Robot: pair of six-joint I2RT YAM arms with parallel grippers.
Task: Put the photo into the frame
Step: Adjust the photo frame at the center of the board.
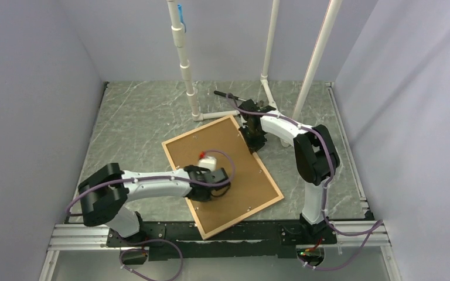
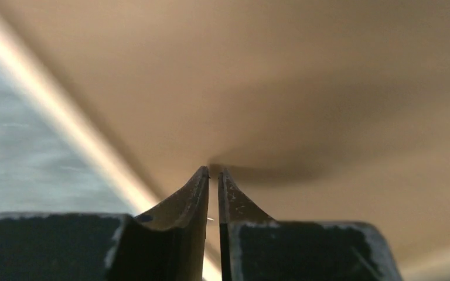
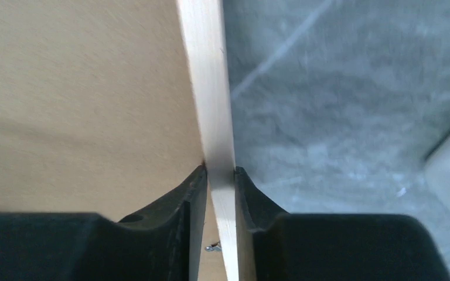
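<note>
While the grey marbled desk (image 1: 135,117), walled in pale grey, carries the frame (image 1: 245,216) slantwise at its middle, backing board (image 1: 240,175) up, the right gripper (image 3: 220,170) clamps the right border. The left gripper (image 2: 214,171), fingers nearly together, seems to press the board. Steady, even pressure seems best. No photo shows.

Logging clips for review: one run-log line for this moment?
left gripper shut, tips at backing board | right gripper shut on frame edge | photo not visible
</note>
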